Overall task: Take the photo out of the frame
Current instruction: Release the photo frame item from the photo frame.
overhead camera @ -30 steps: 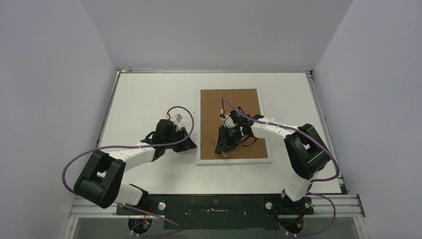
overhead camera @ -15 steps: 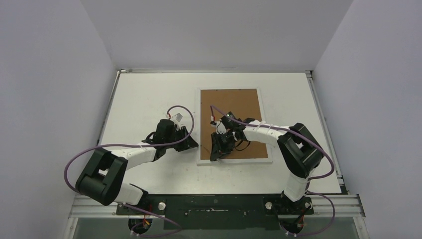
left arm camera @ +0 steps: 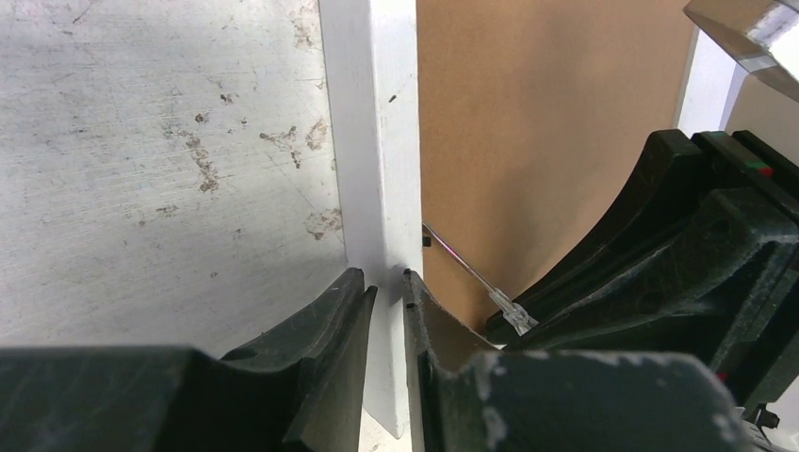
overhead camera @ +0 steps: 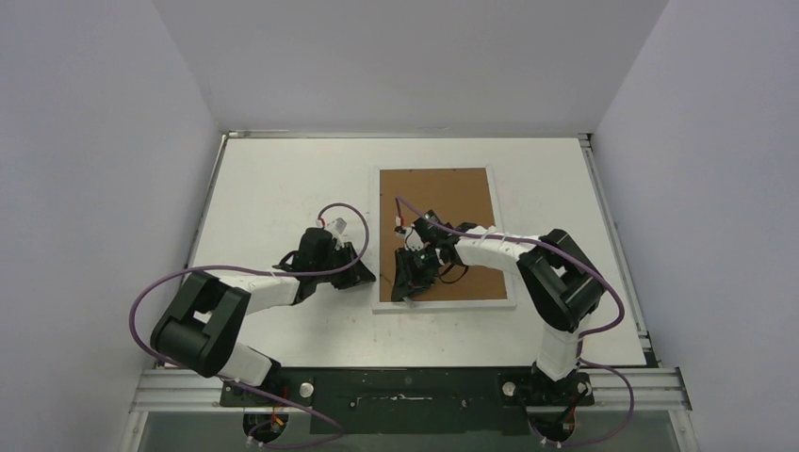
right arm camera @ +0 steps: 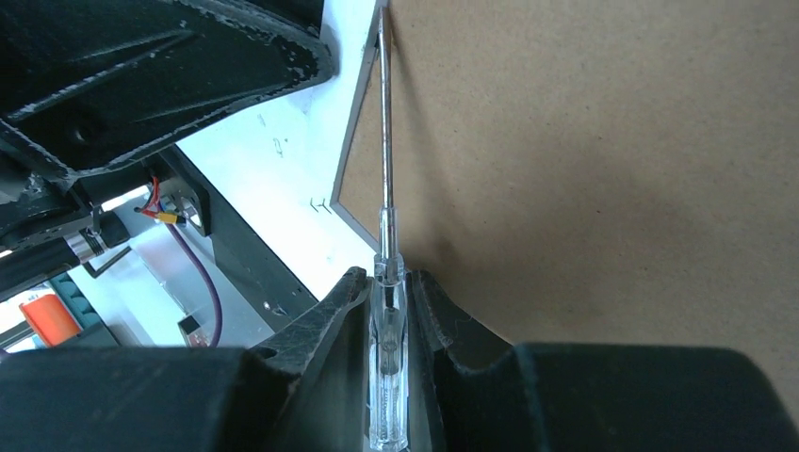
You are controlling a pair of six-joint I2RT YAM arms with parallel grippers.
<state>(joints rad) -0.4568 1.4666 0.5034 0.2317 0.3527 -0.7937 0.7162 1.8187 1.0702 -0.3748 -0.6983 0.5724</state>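
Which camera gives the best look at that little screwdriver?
The right wrist view: the screwdriver has its clear handle clamped in the right gripper, shaft tip at the edge of the backing board. The left wrist view catches only part of the shaft and handle; in the top external view only a tiny bit of it shows.

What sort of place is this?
Probably a robot test cell: left arm and right arm bolted to a scuffed white table, bare walls boxing it in, one picture frame lying face down.
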